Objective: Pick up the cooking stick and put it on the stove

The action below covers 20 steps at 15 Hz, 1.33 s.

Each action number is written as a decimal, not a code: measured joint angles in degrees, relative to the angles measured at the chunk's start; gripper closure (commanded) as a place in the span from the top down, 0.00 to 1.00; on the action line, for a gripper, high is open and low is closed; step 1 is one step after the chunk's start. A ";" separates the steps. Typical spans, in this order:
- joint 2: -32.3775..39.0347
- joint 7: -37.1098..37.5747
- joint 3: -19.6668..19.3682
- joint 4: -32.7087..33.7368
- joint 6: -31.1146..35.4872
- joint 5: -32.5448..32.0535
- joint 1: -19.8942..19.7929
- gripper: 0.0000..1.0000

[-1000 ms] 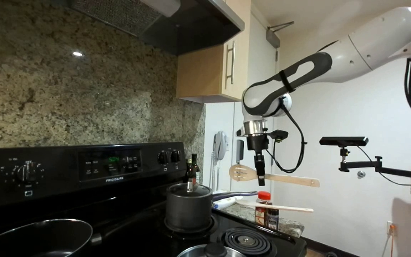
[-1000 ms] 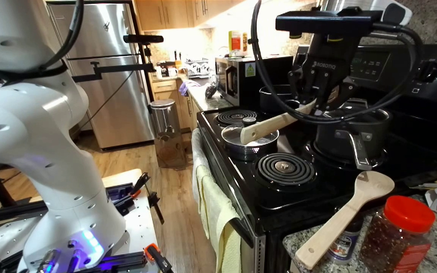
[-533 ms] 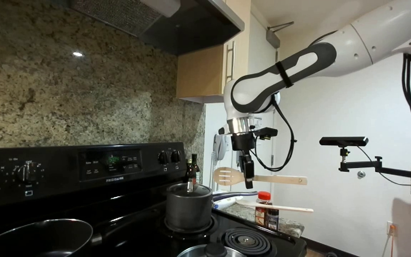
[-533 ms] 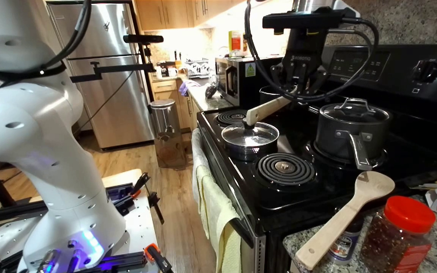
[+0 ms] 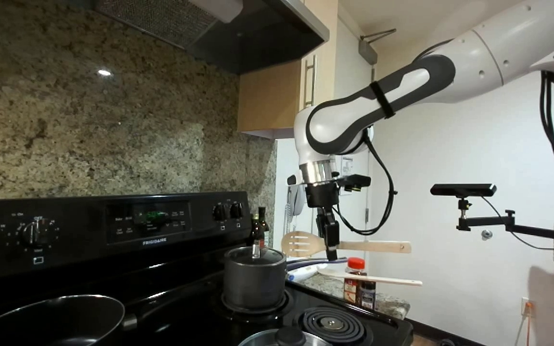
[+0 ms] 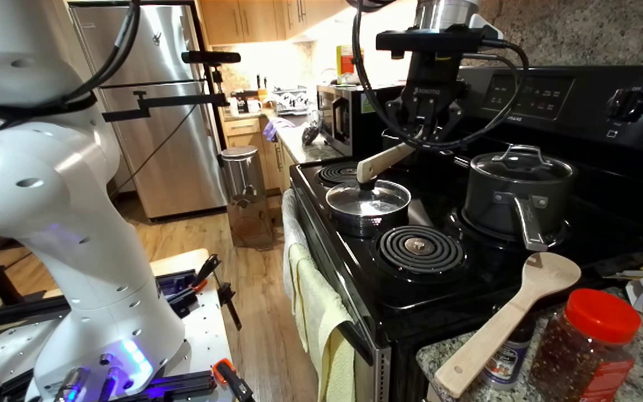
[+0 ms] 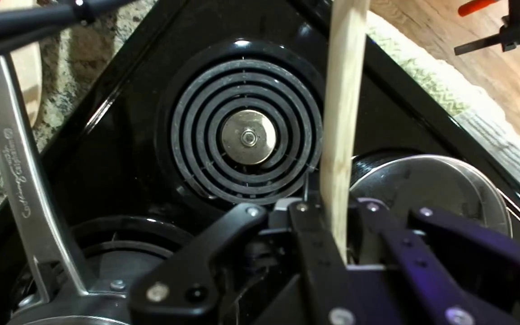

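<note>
Speckled granite backsplash [image 5: 89, 129], white wall [image 5: 474, 288], pale wooden cabinet [image 5: 270, 98] — steel refrigerator [image 6: 143, 137] above wood floor [image 6: 260, 335].

A light tan wooden cooking stick [image 5: 354, 246], its oval head slotted and its straight handle pierced near the end (we spot the small hole), hangs almost level in midair, gripped close to the head. We see its handle above the stove [image 6: 483, 272], a black range with glossy cooktop, coil burners and a raised, knobbed back panel.

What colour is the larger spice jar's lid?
Bright red; the jar lid shows best in an exterior view.
</note>
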 measured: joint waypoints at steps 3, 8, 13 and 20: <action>0.05 -0.04 0.16 -0.06 0.00 0.01 0.37 0.05; 0.15 -2.17 3.97 -1.93 0.10 0.01 3.91 0.05; 0.51 -5.32 7.58 -3.59 0.66 -0.05 7.87 0.07; 0.75 -6.20 7.22 -3.39 0.66 -0.26 7.91 0.05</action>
